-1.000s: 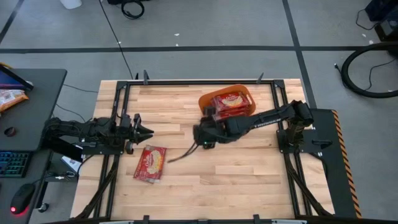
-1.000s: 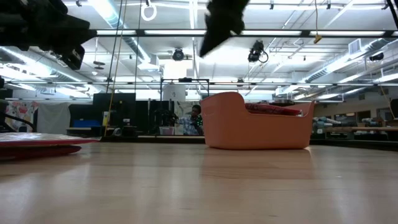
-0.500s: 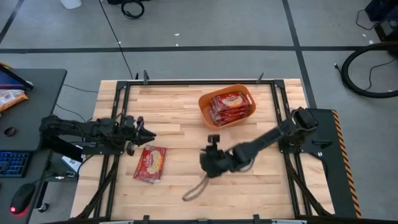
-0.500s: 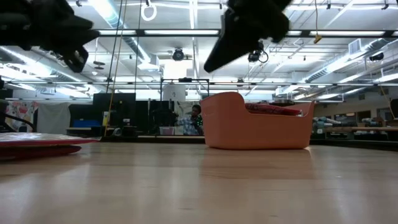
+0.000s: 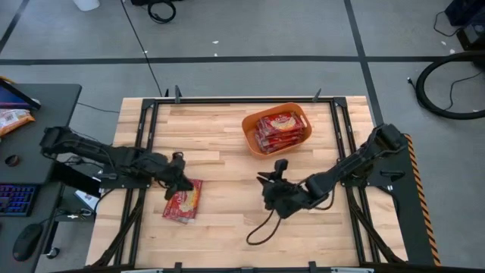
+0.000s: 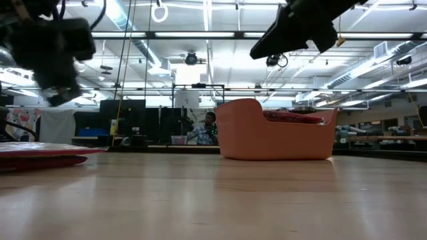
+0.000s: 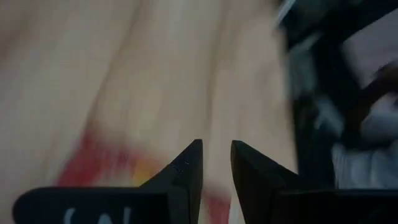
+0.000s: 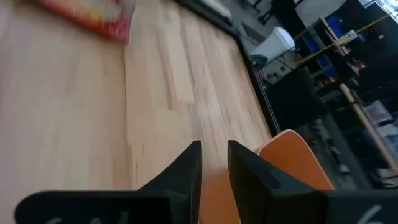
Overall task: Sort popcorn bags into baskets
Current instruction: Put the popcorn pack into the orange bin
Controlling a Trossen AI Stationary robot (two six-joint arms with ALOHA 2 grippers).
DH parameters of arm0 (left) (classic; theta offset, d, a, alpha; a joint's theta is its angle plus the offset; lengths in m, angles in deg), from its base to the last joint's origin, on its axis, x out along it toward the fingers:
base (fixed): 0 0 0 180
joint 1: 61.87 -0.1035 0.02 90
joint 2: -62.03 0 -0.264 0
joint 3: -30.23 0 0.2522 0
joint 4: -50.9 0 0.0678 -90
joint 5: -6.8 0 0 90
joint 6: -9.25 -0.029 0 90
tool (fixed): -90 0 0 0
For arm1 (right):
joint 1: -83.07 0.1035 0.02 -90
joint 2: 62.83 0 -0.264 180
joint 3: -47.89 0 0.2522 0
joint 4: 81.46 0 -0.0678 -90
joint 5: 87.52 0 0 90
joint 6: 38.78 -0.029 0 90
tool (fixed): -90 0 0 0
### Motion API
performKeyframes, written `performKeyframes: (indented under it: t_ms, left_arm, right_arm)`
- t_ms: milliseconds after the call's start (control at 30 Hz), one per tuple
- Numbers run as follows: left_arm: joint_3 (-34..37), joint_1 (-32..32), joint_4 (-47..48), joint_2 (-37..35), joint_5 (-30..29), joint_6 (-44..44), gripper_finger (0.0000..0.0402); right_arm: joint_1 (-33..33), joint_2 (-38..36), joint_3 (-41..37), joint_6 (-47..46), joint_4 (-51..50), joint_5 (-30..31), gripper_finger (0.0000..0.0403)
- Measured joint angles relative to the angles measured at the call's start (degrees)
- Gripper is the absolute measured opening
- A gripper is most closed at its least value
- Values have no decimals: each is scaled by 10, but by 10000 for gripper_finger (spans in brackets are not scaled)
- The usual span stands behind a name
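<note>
Two red popcorn bags lie stacked on the wood near the table's left side; they also show in the low view (image 6: 40,155) and, blurred, in the left wrist view (image 7: 99,165). The orange basket (image 5: 251,135) stands near the far edge with red bags (image 5: 280,129) stacked inside. My left gripper (image 5: 186,180) hovers part open just above the loose bags' far end. My right gripper (image 5: 267,189), also part open, hangs in the air over the table's middle, well clear of the basket (image 8: 292,168).
A dark cable (image 5: 261,227) droops from the right arm onto the wood toward the near edge. Black frame rails (image 5: 144,136) run along the table's left and right sides. Bare wood lies between the loose bags and the basket.
My right gripper has drawn back from beside the basket toward the near edge, then a little to the right, staying in the air. My left gripper has moved toward the near edge and tipped down over the loose bags. The bags have kept still.
</note>
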Motion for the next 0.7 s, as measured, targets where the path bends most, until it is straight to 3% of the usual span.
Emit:
performKeyframes:
  t_ms: [133,267,433,700]
  left_arm:
    - [-89,16,249,42,29,64,87]
    - [-160,31,399,70,30,121,87]
    - [-173,54,428,97,31,208,87]
    - [-172,103,478,182,21,253,87]
  right_arm:
    - [6,-31,-63,25,101,-24,82]
    - [17,-44,-112,54,176,-29,82]
    - [23,-46,-140,77,228,-24,82]
    - [46,-46,-140,97,223,-27,82]
